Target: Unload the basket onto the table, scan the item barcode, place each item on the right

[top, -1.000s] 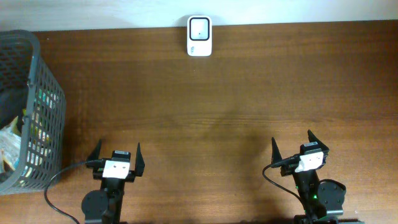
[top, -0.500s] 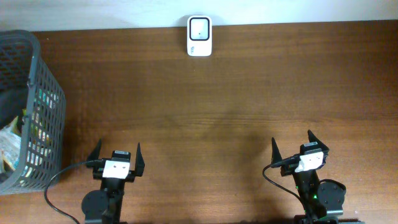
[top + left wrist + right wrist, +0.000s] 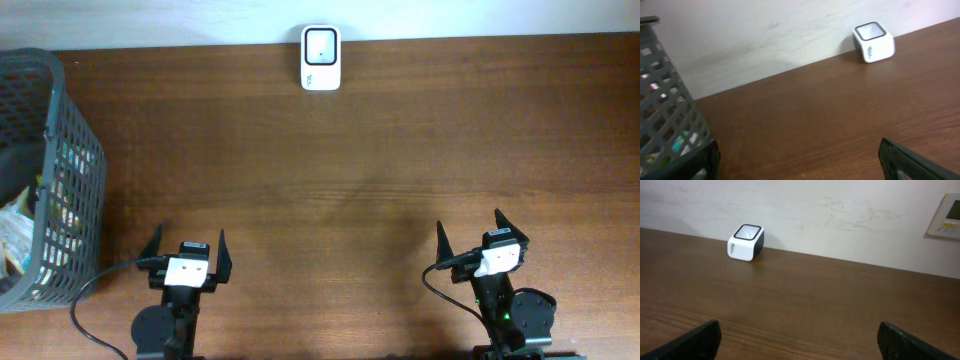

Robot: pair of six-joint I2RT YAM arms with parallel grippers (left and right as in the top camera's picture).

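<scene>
The white barcode scanner stands at the table's far edge against the wall; it also shows as a scanner in the left wrist view and a scanner in the right wrist view. Packaged items lie inside the grey mesh basket at the left; no barcode shows. My left gripper sits near the front edge, right of the basket, open and empty. My right gripper sits at the front right, open and empty. Both are far from the scanner.
The basket wall fills the left of the left wrist view, close to the left finger. A beige wall panel hangs at the upper right of the right wrist view. The brown wooden table stretches between the grippers and the scanner.
</scene>
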